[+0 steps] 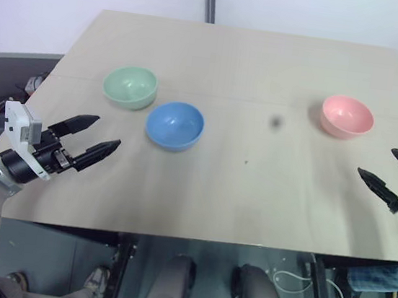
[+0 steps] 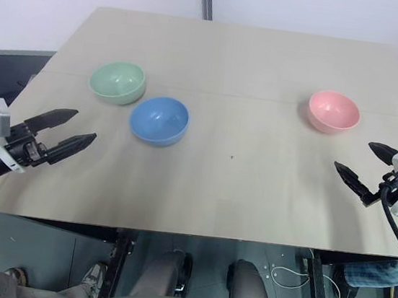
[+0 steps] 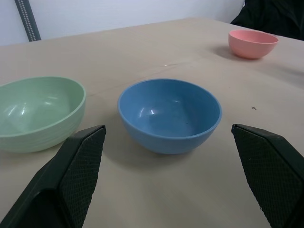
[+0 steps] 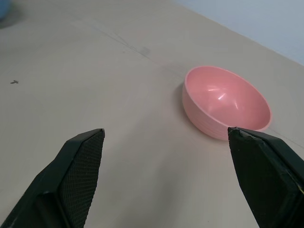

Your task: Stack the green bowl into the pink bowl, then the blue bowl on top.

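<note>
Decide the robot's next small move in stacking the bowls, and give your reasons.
Probably the left hand should reach forward to the green bowl. That bowl goes into the pink bowl first. All three bowls, the blue bowl included, sit apart and empty on the table, and both hands are open.

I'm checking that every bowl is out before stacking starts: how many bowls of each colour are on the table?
green bowl: 1
blue bowl: 1
pink bowl: 1
Total: 3 bowls, all standing apart on the table.
</note>
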